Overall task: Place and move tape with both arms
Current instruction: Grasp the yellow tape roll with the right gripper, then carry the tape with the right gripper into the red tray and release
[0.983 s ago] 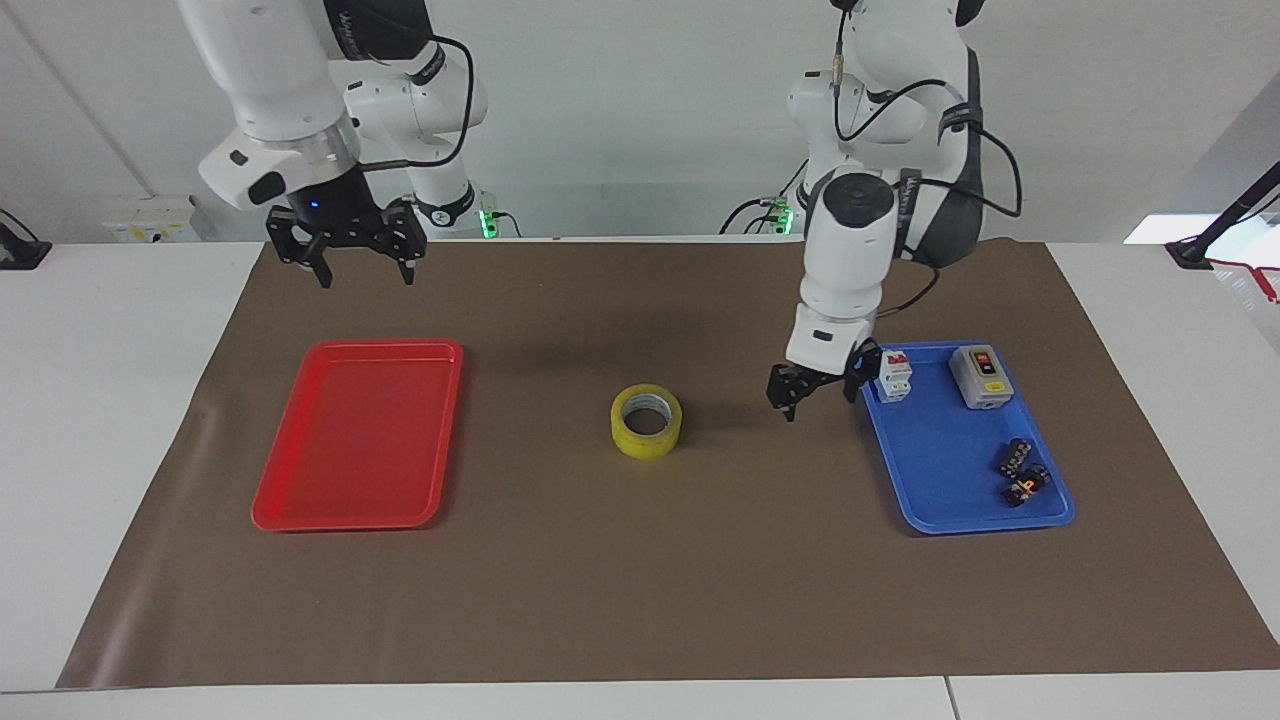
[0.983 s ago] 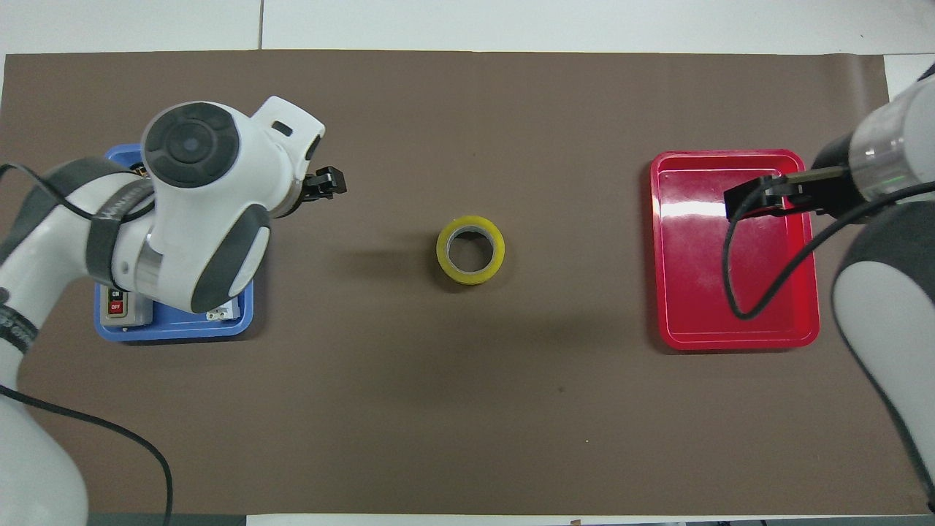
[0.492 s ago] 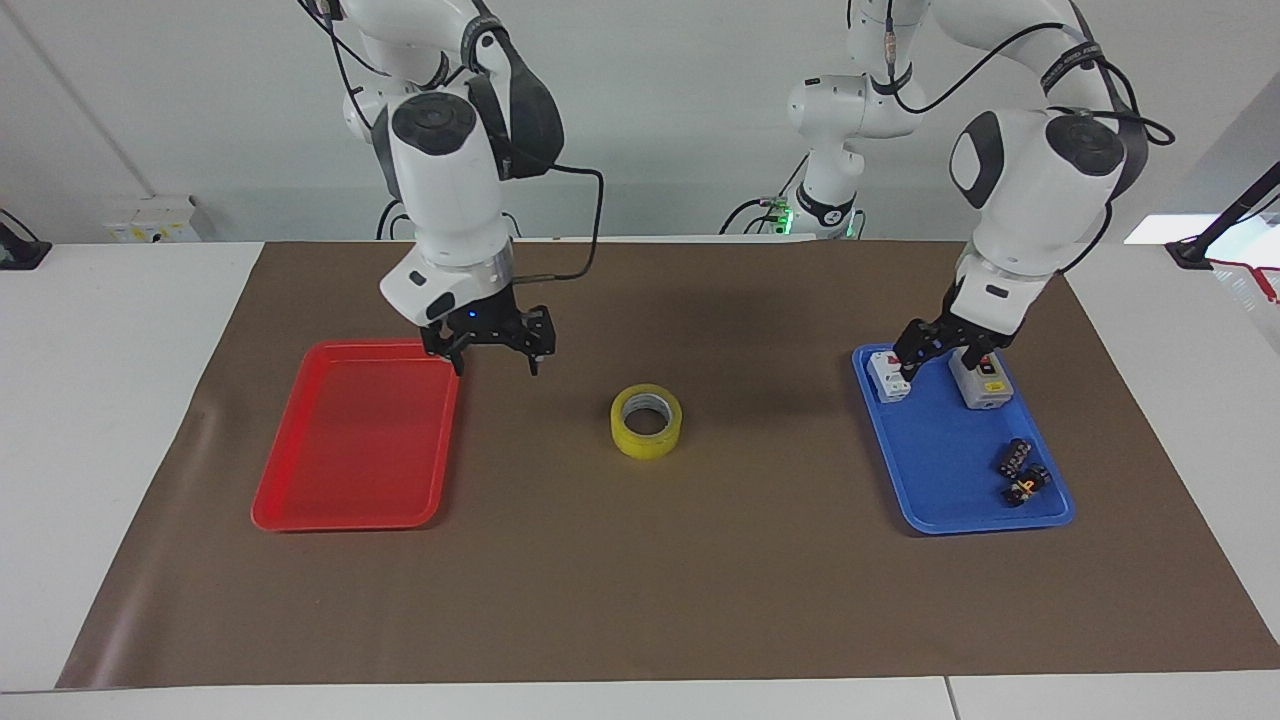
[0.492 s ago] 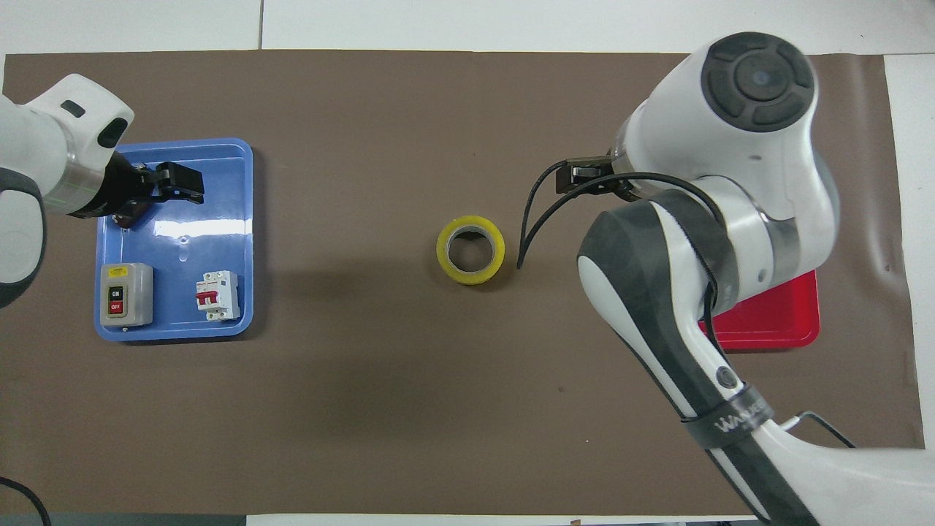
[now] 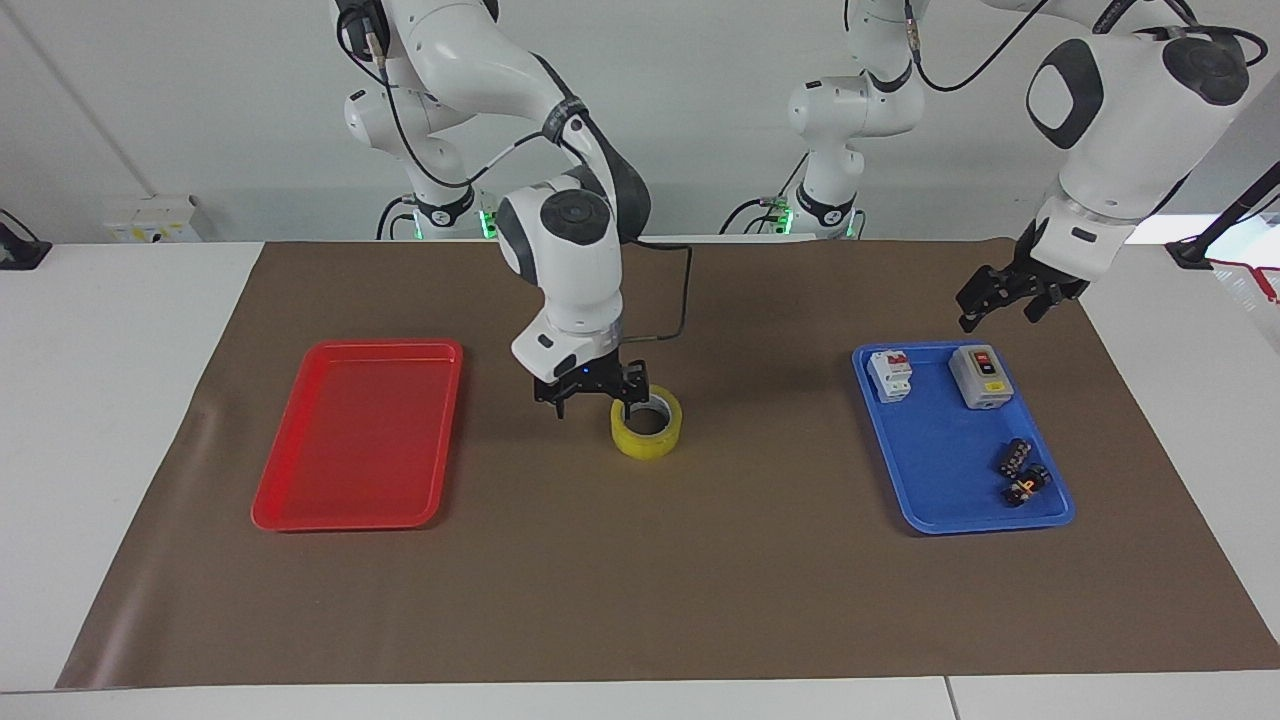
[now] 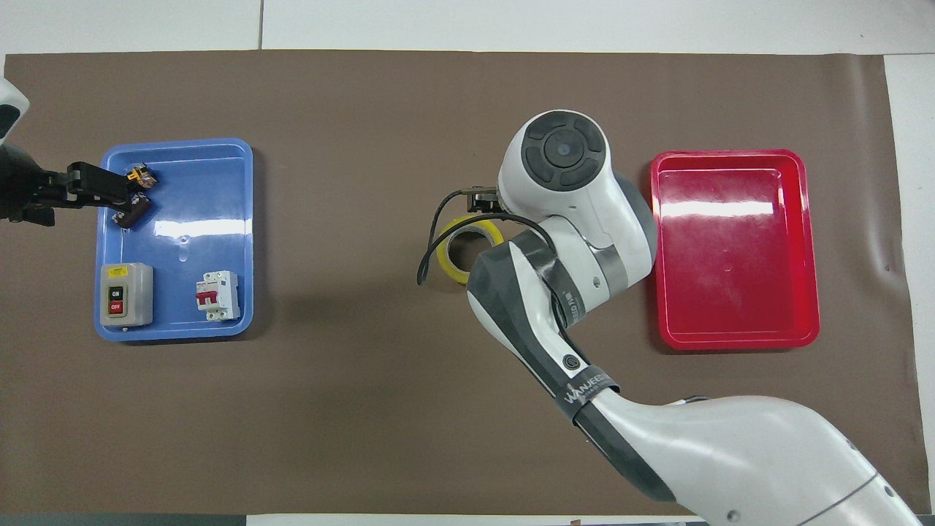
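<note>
The yellow tape (image 5: 648, 432) lies flat on the brown mat (image 5: 640, 580) at the table's middle. My right gripper (image 5: 595, 400) is above the tape, coming down, and open. Neither finger is in the tape's core yet. In the overhead view the right arm covers a small part of the tape (image 6: 447, 257). My left gripper (image 5: 1003, 312) is open, empty and raised over the blue tray (image 5: 935, 470). It also shows in the overhead view (image 6: 102, 191).
An empty red tray (image 5: 355, 440) lies toward the right arm's end. The blue tray holds a white circuit breaker (image 5: 893, 374), a grey switch box (image 5: 980, 377) and small black connectors (image 5: 1020, 472).
My right gripper has swung from above the red tray across to the tape and come down towards it. My left gripper has drawn back from near the tape, over the blue tray, and risen.
</note>
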`<state>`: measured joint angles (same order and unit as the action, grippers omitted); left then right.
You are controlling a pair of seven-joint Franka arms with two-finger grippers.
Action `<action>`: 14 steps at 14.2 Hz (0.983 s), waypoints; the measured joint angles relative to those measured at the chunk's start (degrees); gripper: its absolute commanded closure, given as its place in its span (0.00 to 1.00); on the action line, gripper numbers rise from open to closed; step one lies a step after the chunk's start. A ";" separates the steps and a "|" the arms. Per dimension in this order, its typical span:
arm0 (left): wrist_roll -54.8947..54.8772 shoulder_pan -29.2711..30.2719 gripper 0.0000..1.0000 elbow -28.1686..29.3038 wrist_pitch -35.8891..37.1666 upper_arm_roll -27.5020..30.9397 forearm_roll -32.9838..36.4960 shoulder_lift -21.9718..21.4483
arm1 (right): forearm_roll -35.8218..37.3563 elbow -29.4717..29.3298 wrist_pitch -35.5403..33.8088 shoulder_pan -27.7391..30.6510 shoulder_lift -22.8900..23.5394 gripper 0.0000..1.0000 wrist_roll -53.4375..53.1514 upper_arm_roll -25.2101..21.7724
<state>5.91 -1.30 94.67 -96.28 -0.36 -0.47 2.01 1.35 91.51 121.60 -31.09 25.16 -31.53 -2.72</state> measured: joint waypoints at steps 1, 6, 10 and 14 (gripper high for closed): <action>-0.34 0.38 0.00 -0.40 0.57 0.01 -0.01 -0.01 | 0.00 0.56 1.88 -0.37 1.20 0.00 1.05 0.02; -0.45 0.90 0.00 -0.37 2.74 0.14 -0.03 -1.17 | 0.01 7.77 8.56 -1.53 1.56 0.00 9.15 0.08; -5.29 2.11 0.00 0.13 2.88 0.40 -0.03 -1.76 | 0.01 9.76 8.63 -2.58 0.10 0.00 12.99 0.09; -6.46 2.37 0.00 0.20 2.99 0.40 -0.05 -1.81 | 0.00 14.09 15.40 -2.50 -0.57 0.00 14.15 0.05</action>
<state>-0.55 1.07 94.87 -93.29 0.04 -0.53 0.20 1.35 105.60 137.00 -33.59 24.59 -17.38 -2.67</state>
